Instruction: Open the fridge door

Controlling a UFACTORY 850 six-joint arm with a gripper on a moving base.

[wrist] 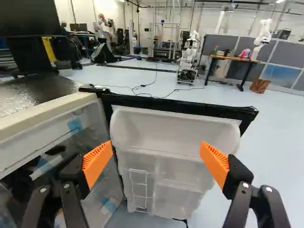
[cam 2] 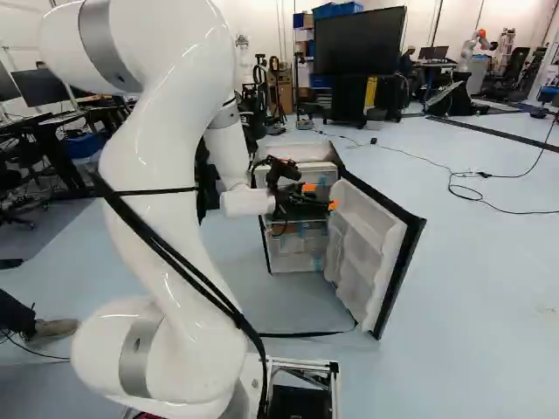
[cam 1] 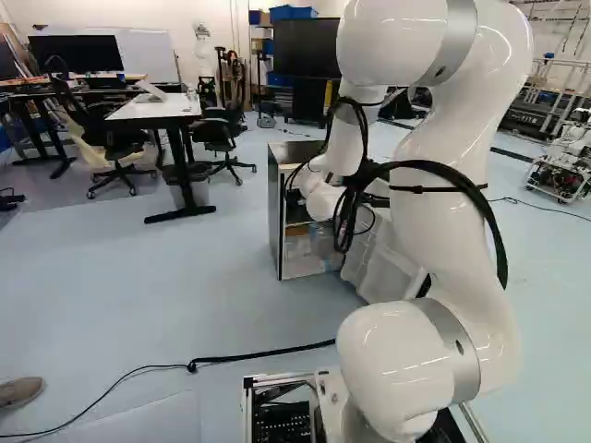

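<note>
Released and spread wide, the gripper [wrist: 156, 148] has nothing clasped between its orange pads [wrist: 97, 161]. It hangs at the open front of the fridge [wrist: 35, 95], facing the white inner side of the door [wrist: 175, 123]; whether either finger touches that liner I cannot tell. The door stands to the right of the fridge, hinged at its far edge, with its free edge swung out towards the near right. Its moulded shelves [cam 2: 367, 229] are laid bare, and so are the clear drawers [cam 2: 295, 244] within the cabinet to the left.

As I judge it, the chief part of the task is done: the door is well open, with a broad gap between it and the cabinet. What is left, if anything, is perhaps a small outward push on the inner face, then drawing the arm [cam 2: 166, 183] clear without catching a shelf or nudging the door back.

Farther off, beyond the fridge, stands a big dark screen [cam 2: 360, 42], and to the far left a white-topped desk [cam 1: 155, 109].
</note>
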